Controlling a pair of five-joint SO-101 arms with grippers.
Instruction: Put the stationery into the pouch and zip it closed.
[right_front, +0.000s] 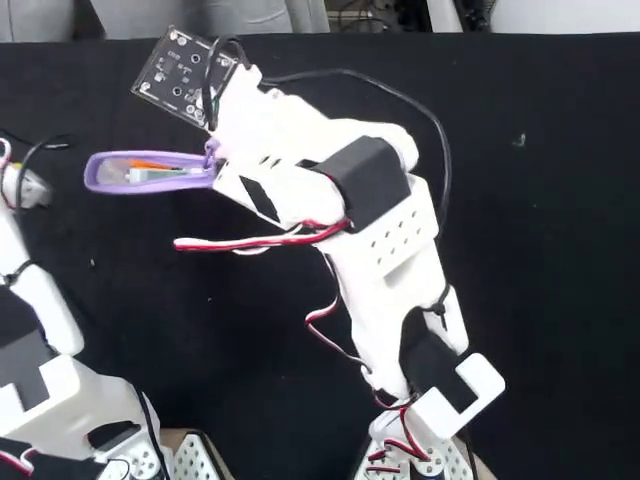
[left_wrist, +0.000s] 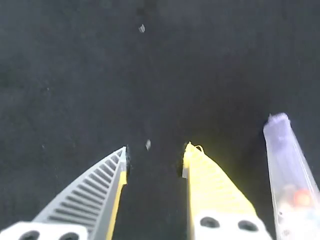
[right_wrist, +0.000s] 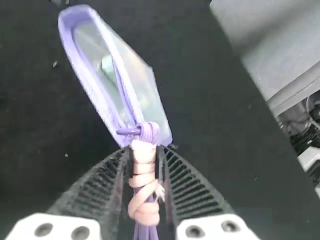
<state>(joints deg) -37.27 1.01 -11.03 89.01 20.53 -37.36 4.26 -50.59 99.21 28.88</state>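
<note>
A purple pouch with clear sides hangs above the black table, orange and white stationery showing inside it. In the right wrist view the pouch stretches away from my right gripper, which is shut on the knotted pink and purple zipper cord. The right arm meets the pouch's end at the zipper pull. My left gripper hangs open over bare table, with one end of the pouch beside its yellow finger. The left arm stands at the table's left edge.
Black cloth covers the table. Red and white cables trail from the right arm. Small white specks lie on the cloth under the left gripper. A grey floor and shelving show past the table edge.
</note>
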